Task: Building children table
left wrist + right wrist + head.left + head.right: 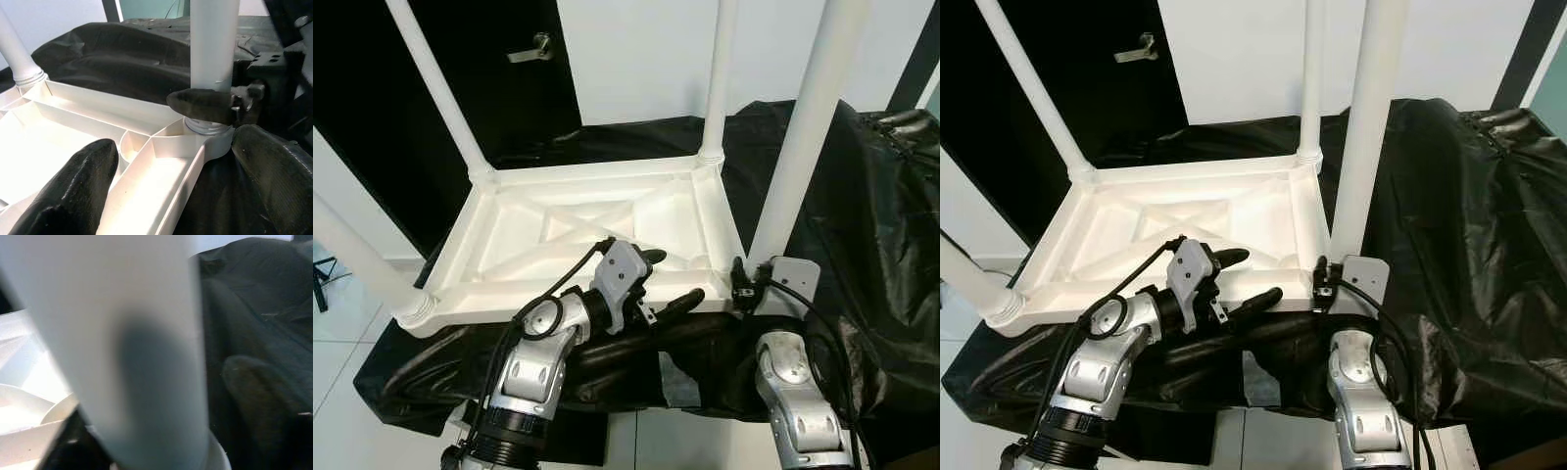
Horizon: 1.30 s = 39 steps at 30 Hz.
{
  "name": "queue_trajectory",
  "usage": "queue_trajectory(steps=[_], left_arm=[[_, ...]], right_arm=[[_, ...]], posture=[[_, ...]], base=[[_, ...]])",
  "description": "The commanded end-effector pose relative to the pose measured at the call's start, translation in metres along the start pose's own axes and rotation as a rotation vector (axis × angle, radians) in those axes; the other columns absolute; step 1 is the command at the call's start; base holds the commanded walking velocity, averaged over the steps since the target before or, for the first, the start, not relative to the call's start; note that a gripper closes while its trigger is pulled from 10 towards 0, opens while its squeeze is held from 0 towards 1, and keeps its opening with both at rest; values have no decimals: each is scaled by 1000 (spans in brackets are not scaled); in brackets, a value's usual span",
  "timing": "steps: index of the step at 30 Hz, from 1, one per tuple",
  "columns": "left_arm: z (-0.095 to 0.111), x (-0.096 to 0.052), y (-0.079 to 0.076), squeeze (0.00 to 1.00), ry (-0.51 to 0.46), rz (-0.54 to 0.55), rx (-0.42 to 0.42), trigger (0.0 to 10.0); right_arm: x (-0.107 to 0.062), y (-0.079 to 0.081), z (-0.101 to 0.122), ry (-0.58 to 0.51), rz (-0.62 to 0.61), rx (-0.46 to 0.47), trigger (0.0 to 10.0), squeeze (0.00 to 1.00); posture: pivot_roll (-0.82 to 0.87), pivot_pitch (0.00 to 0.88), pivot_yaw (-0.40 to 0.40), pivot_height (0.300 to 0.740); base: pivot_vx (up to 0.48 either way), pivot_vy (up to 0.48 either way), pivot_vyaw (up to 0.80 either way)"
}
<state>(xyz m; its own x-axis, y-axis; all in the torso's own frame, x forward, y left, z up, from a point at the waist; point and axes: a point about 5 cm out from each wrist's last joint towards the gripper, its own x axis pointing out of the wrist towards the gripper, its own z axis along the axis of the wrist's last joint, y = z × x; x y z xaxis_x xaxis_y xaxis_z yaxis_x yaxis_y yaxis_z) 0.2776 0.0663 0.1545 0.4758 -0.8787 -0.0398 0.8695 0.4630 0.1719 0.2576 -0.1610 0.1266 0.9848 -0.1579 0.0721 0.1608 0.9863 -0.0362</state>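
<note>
The white plastic tabletop (597, 230) lies upside down on a black cover (862, 206), ribs up, with four white legs standing in its corner sockets. My right gripper (741, 284) is open around the near right leg (803, 147) just above its socket; one black finger (200, 105) lies across the tube. My left gripper (671, 284) is spread, straddling the near rim (161, 188) of the top beside that corner without clamping it. I judge the whole thing light, hollow and stiff but smooth, so a leg could slip or twist; low near the threaded collar is the best hold. I can read no writing or brand anywhere.
</note>
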Motion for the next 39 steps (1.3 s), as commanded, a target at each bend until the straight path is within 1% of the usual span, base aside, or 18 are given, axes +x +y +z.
queue_trajectory(steps=[1,3,4,7,8,9,10,13,15,18,21,22,25,26,33,37,38,39], left_arm=[[0,-1,6,0,2,69,2,10000],[0,-1,6,0,0,70,4,10000],[0,-2,8,0,-1,75,6,10000],[0,-3,8,0,-2,79,7,10000],[0,-3,9,0,-4,84,4,10000],[-4,-4,6,0,3,86,-8,10000],[-4,-4,6,0,3,86,-8,10000],[-11,-5,0,0,16,81,-28,10000],[-11,-5,0,0,16,81,-28,10000],[-19,-7,-6,0,38,86,-34,10000],[-20,-8,-7,0,40,92,-37,10000],[-21,-10,-7,0,42,109,-42,10000],[-21,-11,-7,0,43,121,-45,10000],[-22,-12,-8,0,46,130,-55,10000],[-24,-17,-14,0,56,141,-68,10000],[-24,-18,-15,0,61,138,-61,10000],[-24,-19,-14,0,64,139,-59,10000],[-24,-19,-14,0,64,139,-59,10000]], right_arm=[[-3,-13,-5,14,19,18,10000,1000],[-3,-15,-4,4,45,22,10000,1000],[-3,-18,-3,0,129,28,10000,1000],[-3,-19,-2,1,183,30,10000,1000],[-1,-22,1,-10,248,17,10000,1000],[4,-23,4,-14,439,-31,10000,0],[4,-23,4,-14,439,-31,10000,0],[11,-22,5,12,598,-55,10000,0],[11,-22,5,12,598,-55,10000,0],[26,-12,8,18,748,-114,10000,0],[31,-8,9,14,789,-141,10000,0],[36,-4,9,16,830,-163,1569,0],[39,-1,8,17,853,-175,1569,0],[41,0,7,27,867,-188,0,0],[45,-6,2,57,888,-190,0,0],[46,-8,-1,68,816,-163,0,0],[45,-5,-3,57,744,-147,4902,0],[45,-5,-3,57,744,-147,4902,0]], posture=[[-129,0,104,740],[-127,0,97,740],[-127,0,90,740],[-127,0,90,740],[-135,0,86,740],[-136,0,86,740],[-136,0,86,740],[-126,0,78,740],[-126,0,78,740],[-95,0,46,740],[-92,0,43,740],[-71,0,24,740],[-71,0,24,740],[-50,0,12,740],[-38,0,15,740],[-34,0,11,740],[-34,0,8,740],[-34,0,8,740]], base=[[0,0,0],[0,0,0],[0,0,0],[0,0,0],[0,0,0],[0,0,0],[0,0,0],[0,0,0],[0,0,0],[0,0,0],[0,0,0],[0,0,0],[0,0,0],[0,0,0],[0,0,0],[0,0,0],[0,0,0],[0,0,0]])
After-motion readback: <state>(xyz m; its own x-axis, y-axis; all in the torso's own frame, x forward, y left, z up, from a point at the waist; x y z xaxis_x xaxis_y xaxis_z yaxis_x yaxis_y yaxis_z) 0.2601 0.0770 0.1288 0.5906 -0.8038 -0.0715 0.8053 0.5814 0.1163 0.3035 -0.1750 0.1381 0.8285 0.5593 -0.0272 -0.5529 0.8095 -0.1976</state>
